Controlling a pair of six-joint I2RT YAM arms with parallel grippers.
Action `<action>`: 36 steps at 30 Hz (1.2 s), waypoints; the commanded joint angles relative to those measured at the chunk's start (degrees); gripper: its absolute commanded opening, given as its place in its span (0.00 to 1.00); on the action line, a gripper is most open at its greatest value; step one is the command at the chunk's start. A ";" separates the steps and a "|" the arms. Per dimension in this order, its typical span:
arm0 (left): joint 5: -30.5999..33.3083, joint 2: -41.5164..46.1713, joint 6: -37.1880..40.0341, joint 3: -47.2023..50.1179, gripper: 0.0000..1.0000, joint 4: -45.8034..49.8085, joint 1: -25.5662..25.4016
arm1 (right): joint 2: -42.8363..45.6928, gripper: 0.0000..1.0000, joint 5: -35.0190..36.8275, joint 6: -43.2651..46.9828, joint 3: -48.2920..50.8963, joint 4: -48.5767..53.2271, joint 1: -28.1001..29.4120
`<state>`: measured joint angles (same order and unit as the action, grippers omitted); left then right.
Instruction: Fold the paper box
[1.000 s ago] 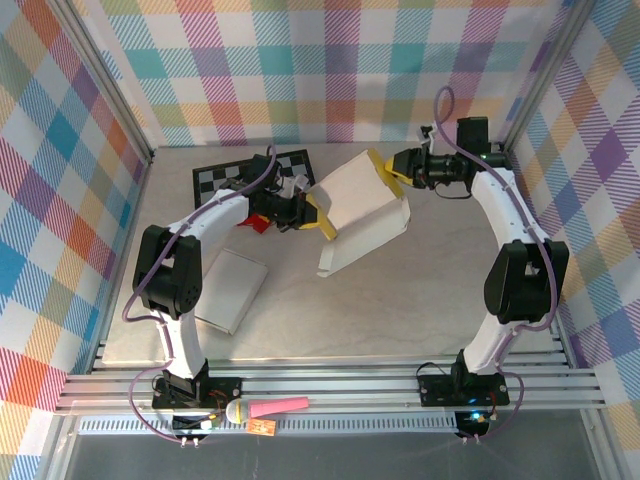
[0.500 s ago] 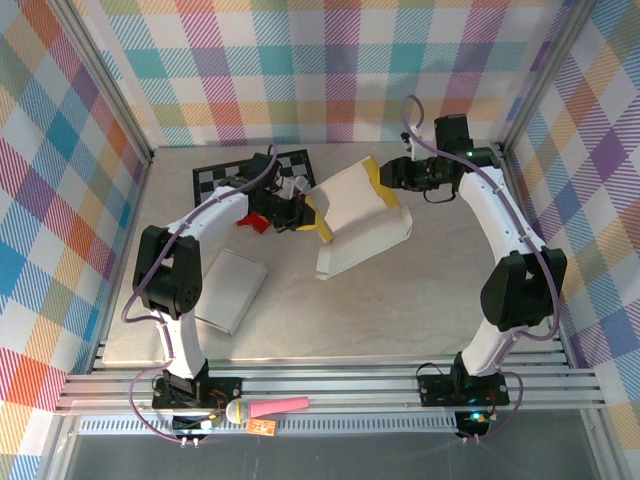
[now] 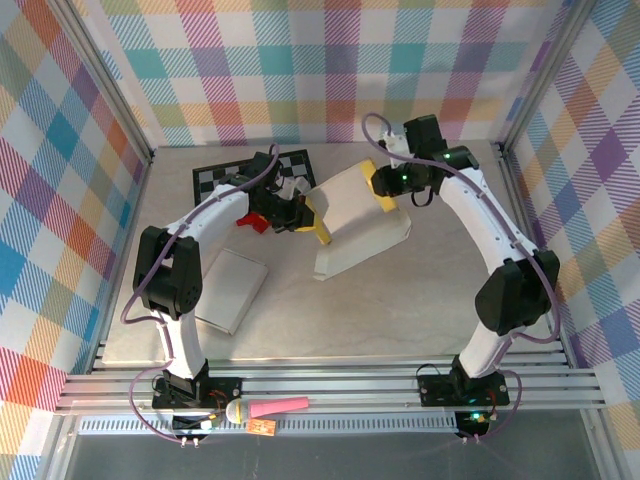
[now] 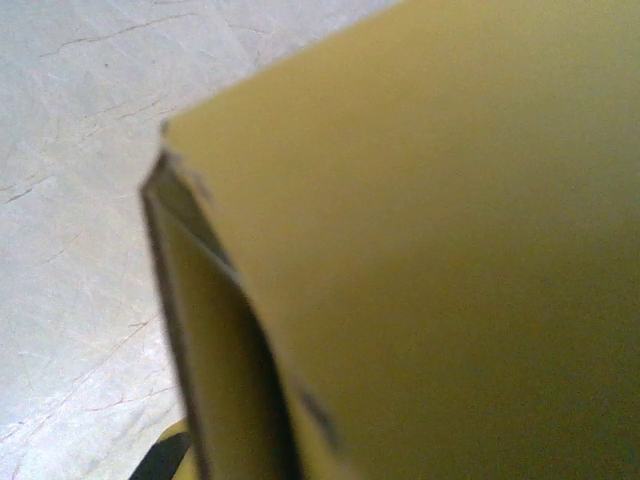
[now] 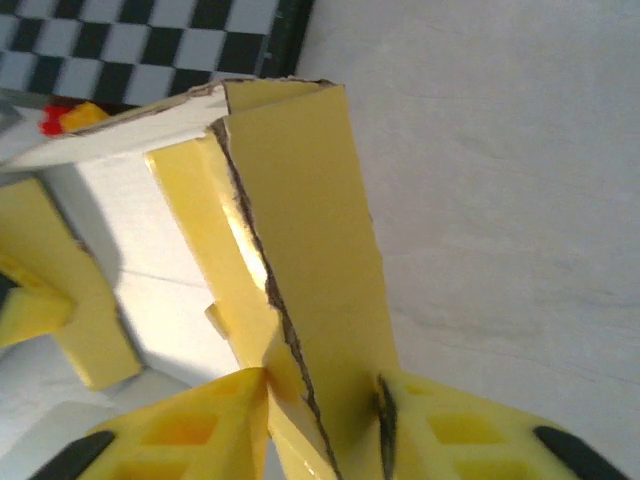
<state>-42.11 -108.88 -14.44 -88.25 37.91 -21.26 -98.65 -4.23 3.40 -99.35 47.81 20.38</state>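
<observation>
paper box (image 3: 355, 225), white outside and yellow inside, lies half opened near the middle of the table (image 3: 430, 300), a little toward 12 o'clock. at the box's 9 o'clock edge the left gripper (image 3: 304, 213) is clamped tight on a yellow side flap (image 3: 320, 228). in the left wrist view that yellow card looms close and blurred over the pale tabletop. at the box's 1 o'clock corner the right gripper (image 3: 385, 182) pinches a yellow corner flap (image 5: 300, 230). the right wrist view shows this torn-edged flap standing between the yellow fingers (image 5: 190, 435), both pressed against it. checkerboard mat (image 3: 225, 180) lies at 11 o'clock, with a small red piece (image 3: 254, 224) just beside the left gripper at its 9 o'clock. flat white card (image 3: 232, 288) rests at 8 o'clock, well apart from the box.
</observation>
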 commanded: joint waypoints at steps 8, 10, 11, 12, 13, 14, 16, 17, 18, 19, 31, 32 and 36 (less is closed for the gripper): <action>0.22 2.72 1.93 -2.44 0.00 1.63 -2.12 | -2.16 0.02 23.03 1.70 -1.43 0.97 5.14; 0.39 2.79 1.96 -2.42 0.00 1.72 -2.21 | -2.20 0.00 23.65 4.10 -1.33 0.73 5.37; 0.49 2.79 1.96 -2.42 0.00 1.73 -2.21 | -2.29 0.00 23.65 4.25 -1.40 0.70 5.46; 0.51 2.75 1.96 -2.47 0.00 1.81 -2.21 | -2.33 0.01 23.65 4.34 -1.54 0.79 5.46; 0.67 2.71 1.96 -2.47 0.00 1.90 -2.29 | -2.43 0.02 23.65 4.42 -1.65 0.92 5.51; 0.79 2.80 2.04 -2.60 0.00 1.96 -2.30 | -2.51 0.04 23.65 4.34 -1.64 1.02 5.55; 0.89 2.76 2.04 -2.65 0.00 2.06 -2.39 | -2.68 0.09 23.57 4.37 -1.63 1.05 5.63; 0.97 2.71 2.04 -2.72 0.00 2.08 -2.34 | -2.87 0.13 23.57 4.42 -1.72 1.22 5.63; 0.98 2.62 2.04 -2.82 0.00 2.17 -2.47 | -2.95 0.16 23.57 4.34 -1.84 1.30 5.63; 0.97 2.62 2.08 -2.88 0.00 2.24 -2.47 | -3.10 0.18 23.40 4.32 -1.82 1.32 5.63; 1.41 2.47 2.31 -3.20 0.00 2.60 -2.65 | -5.47 0.22 24.06 3.69 -4.05 3.06 5.60; 1.50 2.45 2.31 -3.16 0.00 2.59 -2.62 | -5.73 0.20 25.03 3.35 -4.17 3.29 5.63; 1.92 2.20 2.06 -3.25 0.00 2.61 -2.74 | -6.42 0.05 29.94 0.62 -4.32 4.03 6.06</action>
<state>-39.70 -108.57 -13.63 -89.84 39.13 -23.18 -104.12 21.52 6.11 -101.89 50.11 25.71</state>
